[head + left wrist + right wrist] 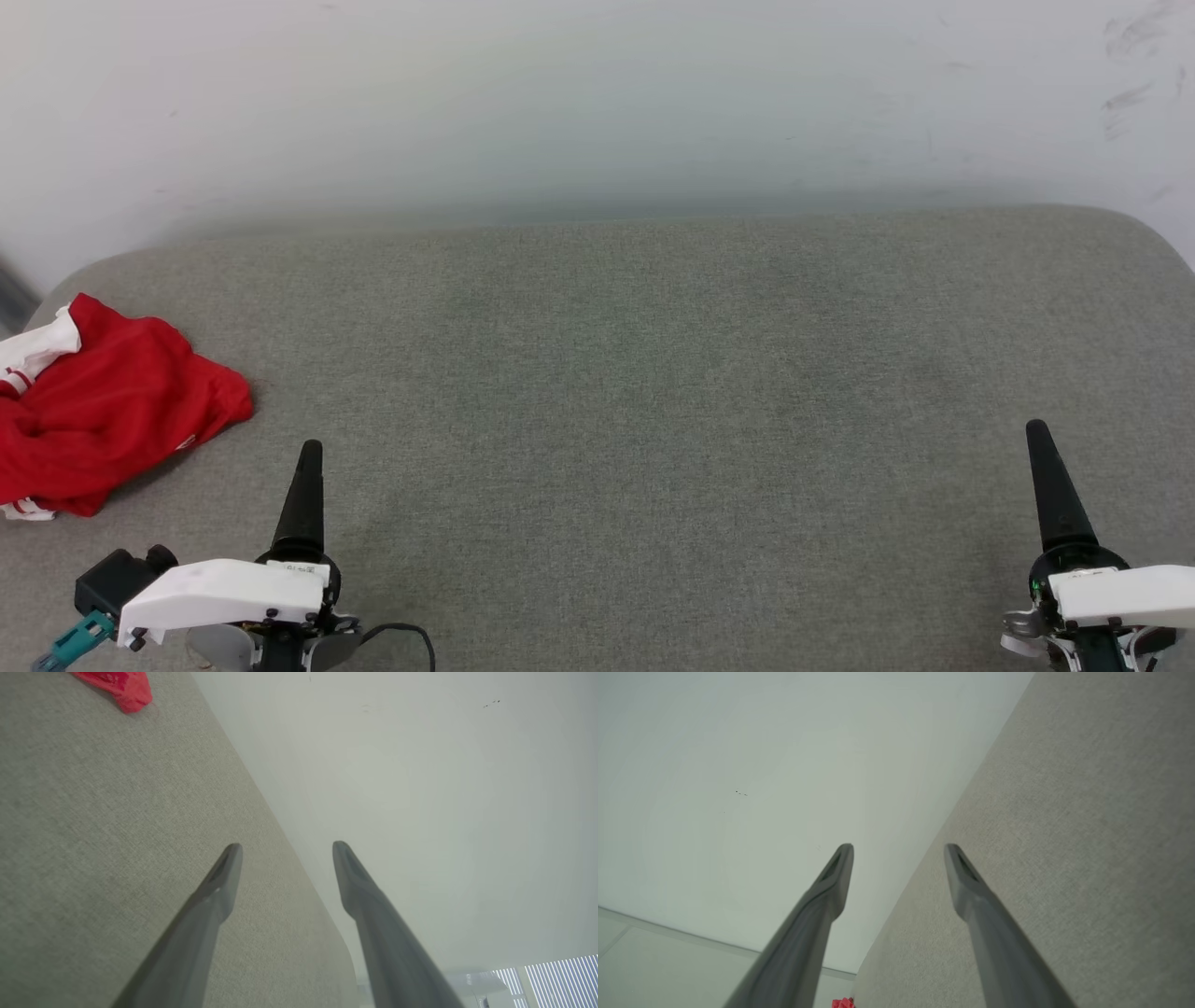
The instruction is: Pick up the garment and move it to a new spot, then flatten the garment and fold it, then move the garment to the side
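The garment, red with a white sleeve and striped trim, lies crumpled at the left edge of the grey fabric surface; its print is hidden. A red tip of the garment shows at the top left of the left wrist view, and a speck of the garment at the bottom of the right wrist view. My left gripper hovers at the front left, just right of the garment and apart from it. My left gripper is open and holds nothing. My right gripper sits at the front right. My right gripper is open too, with nothing between its fingers.
A pale wall rises directly behind the surface's far edge. The surface has rounded corners at the back left and back right. A window blind shows at the lower right of the left wrist view.
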Controlling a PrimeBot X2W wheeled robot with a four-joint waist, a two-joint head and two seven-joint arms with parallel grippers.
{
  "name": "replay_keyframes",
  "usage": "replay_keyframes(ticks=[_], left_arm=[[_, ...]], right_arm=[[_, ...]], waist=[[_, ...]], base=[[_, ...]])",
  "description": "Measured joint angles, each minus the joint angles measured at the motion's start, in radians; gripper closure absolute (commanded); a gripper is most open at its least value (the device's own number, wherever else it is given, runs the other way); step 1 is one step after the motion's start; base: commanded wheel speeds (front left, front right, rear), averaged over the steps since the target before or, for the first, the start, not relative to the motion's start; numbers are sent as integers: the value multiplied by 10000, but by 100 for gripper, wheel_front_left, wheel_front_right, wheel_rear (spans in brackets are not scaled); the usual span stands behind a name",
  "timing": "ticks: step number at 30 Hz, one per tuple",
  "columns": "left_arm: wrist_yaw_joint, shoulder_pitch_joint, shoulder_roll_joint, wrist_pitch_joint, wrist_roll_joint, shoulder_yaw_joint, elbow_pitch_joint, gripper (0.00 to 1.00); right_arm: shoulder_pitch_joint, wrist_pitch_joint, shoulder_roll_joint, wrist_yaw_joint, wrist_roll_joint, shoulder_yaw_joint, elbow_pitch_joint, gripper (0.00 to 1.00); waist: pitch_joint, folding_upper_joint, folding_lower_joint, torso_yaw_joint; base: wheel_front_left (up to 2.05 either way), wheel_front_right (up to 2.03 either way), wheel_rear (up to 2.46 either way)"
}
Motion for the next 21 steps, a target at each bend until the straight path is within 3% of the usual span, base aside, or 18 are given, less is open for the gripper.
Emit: replay_keyframes(ticks=[12, 21], left_arm=[[938, 203, 8, -437, 2516, -508, -512, 0], [1354, 361, 10, -740, 4132, -773, -658, 0]], right_arm=[[267, -439, 0, 0, -2765, 472, -748, 0], [466, -717, 0, 0, -4351, 654, -949, 0]], waist=[[27, 0, 0, 18], [21, 0, 0, 24]], base=[[0, 0, 0], [0, 0, 0]])
